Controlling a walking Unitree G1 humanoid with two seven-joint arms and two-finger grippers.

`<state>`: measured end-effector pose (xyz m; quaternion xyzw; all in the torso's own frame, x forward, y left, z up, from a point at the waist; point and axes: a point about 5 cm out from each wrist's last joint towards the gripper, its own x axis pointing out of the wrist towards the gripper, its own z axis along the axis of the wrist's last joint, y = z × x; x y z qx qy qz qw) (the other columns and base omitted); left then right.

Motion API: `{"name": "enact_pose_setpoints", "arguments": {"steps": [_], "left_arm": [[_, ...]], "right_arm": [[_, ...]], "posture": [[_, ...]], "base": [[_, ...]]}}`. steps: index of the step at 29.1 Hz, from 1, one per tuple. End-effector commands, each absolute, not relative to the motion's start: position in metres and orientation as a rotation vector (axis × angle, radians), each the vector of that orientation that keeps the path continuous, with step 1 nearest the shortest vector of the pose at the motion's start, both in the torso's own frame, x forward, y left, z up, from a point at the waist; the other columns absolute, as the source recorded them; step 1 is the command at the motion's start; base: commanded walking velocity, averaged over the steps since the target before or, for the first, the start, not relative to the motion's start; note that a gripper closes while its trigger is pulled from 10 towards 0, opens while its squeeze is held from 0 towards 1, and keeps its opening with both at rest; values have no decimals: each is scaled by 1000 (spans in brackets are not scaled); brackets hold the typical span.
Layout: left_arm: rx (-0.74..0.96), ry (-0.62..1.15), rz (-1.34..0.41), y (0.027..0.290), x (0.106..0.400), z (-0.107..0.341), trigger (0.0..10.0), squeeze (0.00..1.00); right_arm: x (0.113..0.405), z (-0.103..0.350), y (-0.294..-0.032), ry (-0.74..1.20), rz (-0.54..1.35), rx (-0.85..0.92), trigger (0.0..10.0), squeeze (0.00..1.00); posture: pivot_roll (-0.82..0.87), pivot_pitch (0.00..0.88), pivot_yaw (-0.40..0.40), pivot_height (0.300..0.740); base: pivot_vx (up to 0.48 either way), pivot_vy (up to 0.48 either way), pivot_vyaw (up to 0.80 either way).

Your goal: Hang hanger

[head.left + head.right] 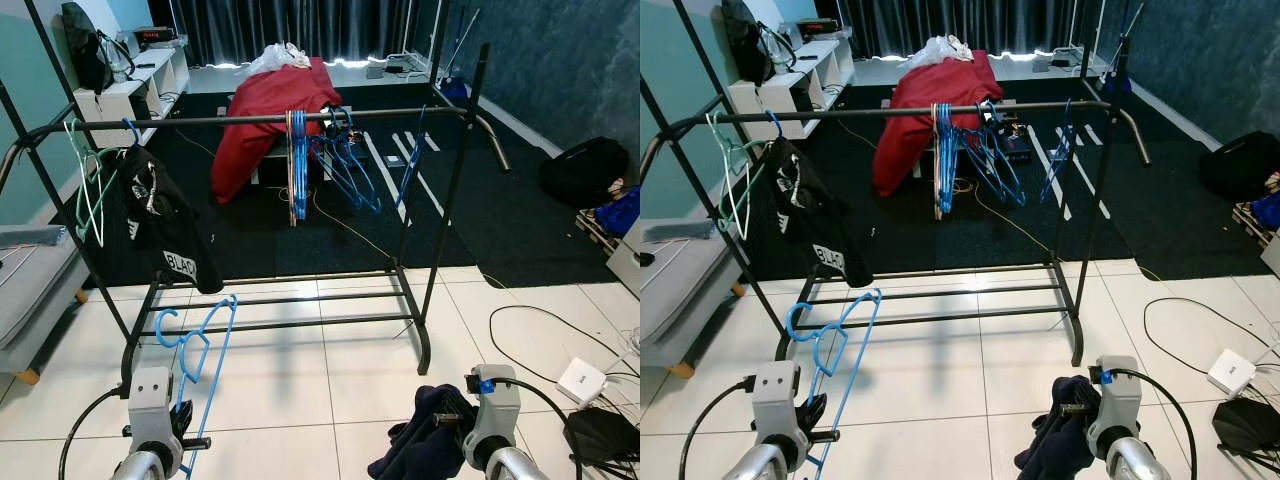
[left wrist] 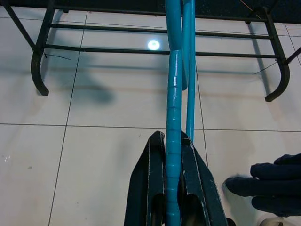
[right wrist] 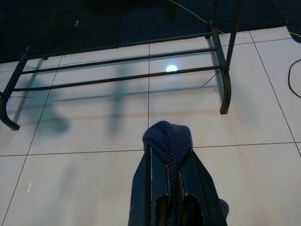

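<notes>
The left gripper (image 2: 173,207), fingers clamped on the upright blue hanger (image 1: 205,345), stands well below the rack's rail (image 1: 250,119); the right gripper (image 3: 171,207) pinches a dark garment (image 3: 168,139).

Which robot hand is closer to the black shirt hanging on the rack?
Left. The left gripper, holding a blue hanger, sits below the black shirt. The right gripper, clutching dark knit cloth, is across on the other side.

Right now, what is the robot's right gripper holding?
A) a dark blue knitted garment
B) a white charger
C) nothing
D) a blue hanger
A: the right gripper is shut on a dark blue knitted garment, which bunches up between its black fingers, while the blue hanger is in the left gripper.
</notes>
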<state>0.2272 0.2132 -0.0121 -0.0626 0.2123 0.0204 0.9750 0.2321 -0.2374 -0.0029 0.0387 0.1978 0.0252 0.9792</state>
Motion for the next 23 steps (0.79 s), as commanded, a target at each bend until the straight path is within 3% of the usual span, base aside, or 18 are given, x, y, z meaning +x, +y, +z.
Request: {"name": "enact_pose_setpoints", "arguments": {"steps": [1, 23], "left_arm": [[-112, 423, 52, 220, 226, -11, 10000, 0], [-109, 423, 48, 223, 233, -9, 10000, 0]], "right_arm": [[233, -3, -236, 394, 51, 84, 10000, 0], [239, -2, -232, 388, 44, 86, 10000, 0]], "posture": [[17, 32, 17, 735], [5, 40, 33, 735]], "base": [[0, 0, 0], [0, 0, 0]]}}
